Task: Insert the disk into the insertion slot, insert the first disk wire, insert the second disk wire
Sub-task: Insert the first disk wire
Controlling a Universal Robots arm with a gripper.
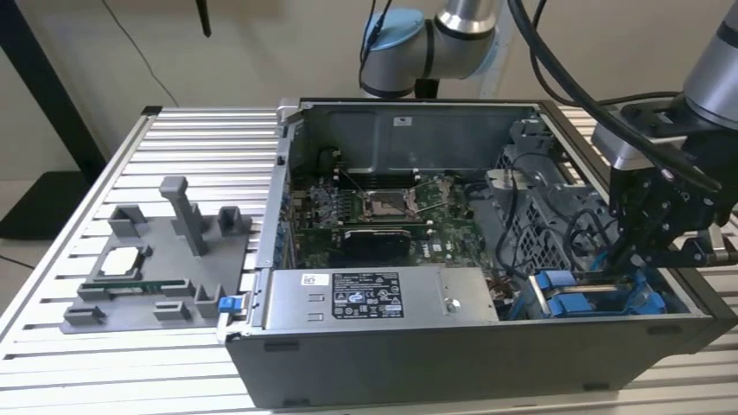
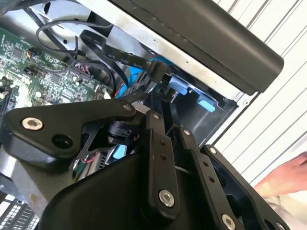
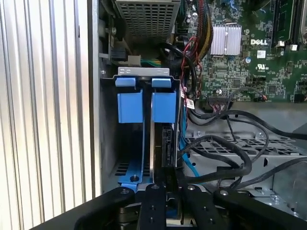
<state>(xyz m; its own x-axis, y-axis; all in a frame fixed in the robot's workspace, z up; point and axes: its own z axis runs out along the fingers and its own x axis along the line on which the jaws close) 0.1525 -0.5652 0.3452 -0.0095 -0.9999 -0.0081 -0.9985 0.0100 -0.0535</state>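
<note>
Jaws of the black gripper were drawn close, clamping a thin cable plug at the connector side of the flat silver-grey disk in its bright blue plastic carrier. The disk stood upright in the grey metal drive bay. It was judged rigid, dense and shock-sensitive; the frame edges suited gripping.

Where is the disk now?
In the first wrist view the disk stands on edge in the drive bay, beside a second blue carrier; on the exterior view's right, that bay lies beneath the gripper.
</note>
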